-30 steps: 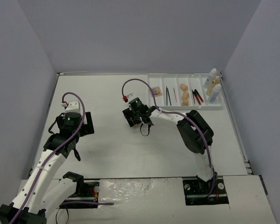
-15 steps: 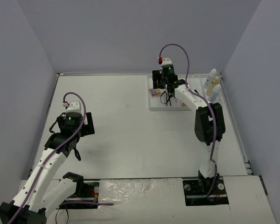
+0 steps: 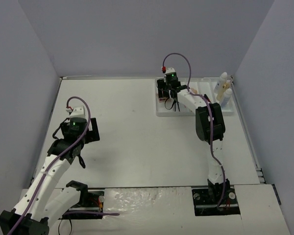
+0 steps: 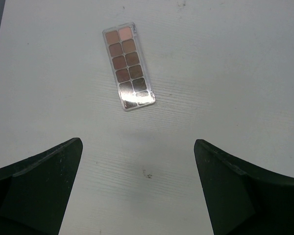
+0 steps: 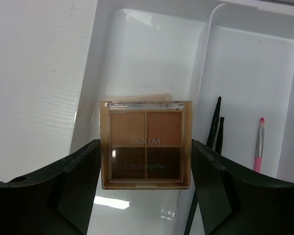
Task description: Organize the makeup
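My right gripper (image 5: 144, 147) is shut on a square four-pan eyeshadow palette (image 5: 146, 142) and holds it over the leftmost compartment of the white divided tray (image 5: 137, 39). The edge of another peach palette (image 5: 137, 97) shows beneath it. Black pencils (image 5: 214, 128) and a pink pencil (image 5: 258, 147) lie in the compartment to the right. In the top view the right gripper (image 3: 167, 97) is at the tray's left end. My left gripper (image 4: 137, 142) is open above the table, short of a long eyeshadow palette (image 4: 129, 66). White and amber bottles (image 3: 224, 89) stand at the tray's right end.
The tray (image 3: 206, 113) sits at the table's back right, close to the back and right walls. The left gripper (image 3: 90, 131) hovers over the table's left part, near the left wall. The long palette is hidden under the left arm in the top view.
My right arm carried the square palette from the middle of the table to the tray's left end, then shifted slightly left. The left arm has not moved.
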